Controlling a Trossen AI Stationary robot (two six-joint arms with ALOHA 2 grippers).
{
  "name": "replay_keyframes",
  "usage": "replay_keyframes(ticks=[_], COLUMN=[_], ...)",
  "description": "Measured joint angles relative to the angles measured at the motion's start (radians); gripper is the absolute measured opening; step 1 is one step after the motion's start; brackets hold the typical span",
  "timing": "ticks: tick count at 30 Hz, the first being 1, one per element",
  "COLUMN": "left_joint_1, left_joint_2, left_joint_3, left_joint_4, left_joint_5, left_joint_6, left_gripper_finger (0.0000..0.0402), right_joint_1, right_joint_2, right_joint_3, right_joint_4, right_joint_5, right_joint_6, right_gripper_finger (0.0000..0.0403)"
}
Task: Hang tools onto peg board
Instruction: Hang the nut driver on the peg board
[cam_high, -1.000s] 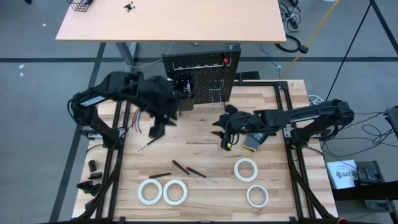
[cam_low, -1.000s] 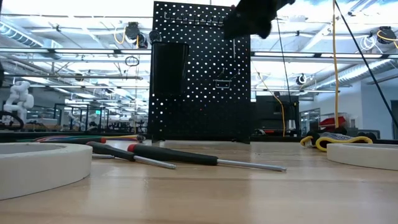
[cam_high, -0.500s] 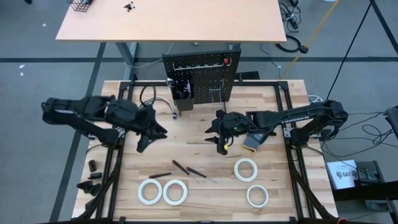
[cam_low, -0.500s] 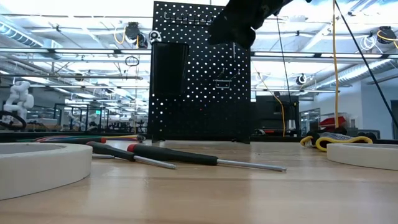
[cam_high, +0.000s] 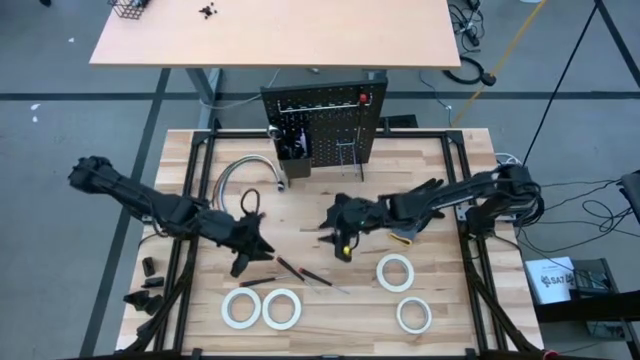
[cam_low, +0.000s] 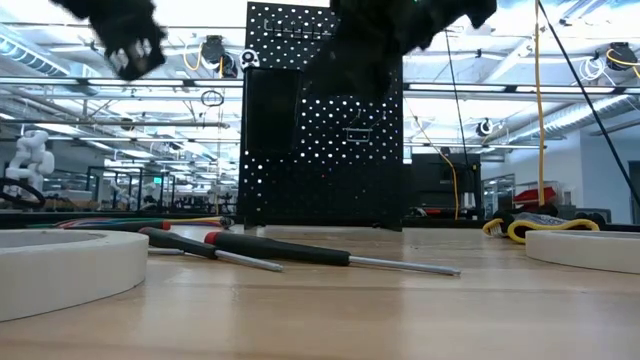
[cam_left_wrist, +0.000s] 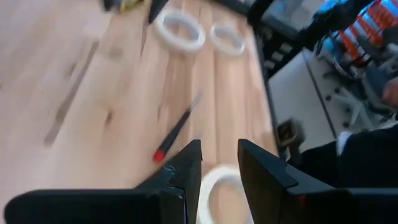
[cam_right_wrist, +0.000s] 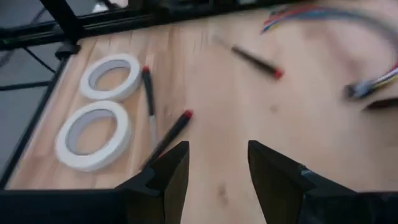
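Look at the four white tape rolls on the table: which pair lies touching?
The two tape rolls on the left, and, lie side by side with rims touching. The two on the right, and, lie clearly apart.

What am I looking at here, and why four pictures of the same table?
It is a robot with two dark arms at a wooden table. One camera looks straight down, one sits at table level, and one rides on each wrist, looking past that arm's two fingers.

At the back stands a black peg board for hanging tools. On the table lie four white tape rolls, such as this one, and screwdrivers.

The left end effector hovers near the screwdrivers; the right end effector is mid-table. Both are open and hold nothing.
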Motion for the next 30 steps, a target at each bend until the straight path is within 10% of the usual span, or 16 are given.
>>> replay_keyframes(ticks=[22,30], left_joint_1=[-0.094,-0.094], left_joint_2=[0.0,0.0], left_joint_3=[-0.227,-0.227], left_joint_4=[0.489,0.495], left_joint_5=[-0.111,-0.113], left_joint_6=[0.133,0.137], left_gripper_finger=[0.0107,0.0107], right_joint_1=[0.269,0.336], right_joint_2=[0.325,0.449], right_joint_3=[0.006,0.154], right_joint_4=[0.226,0.113], right_joint_5=[0.177,0.451], right_joint_6=[0.241,0.188], right_gripper_finger=[0.0157,0.0157])
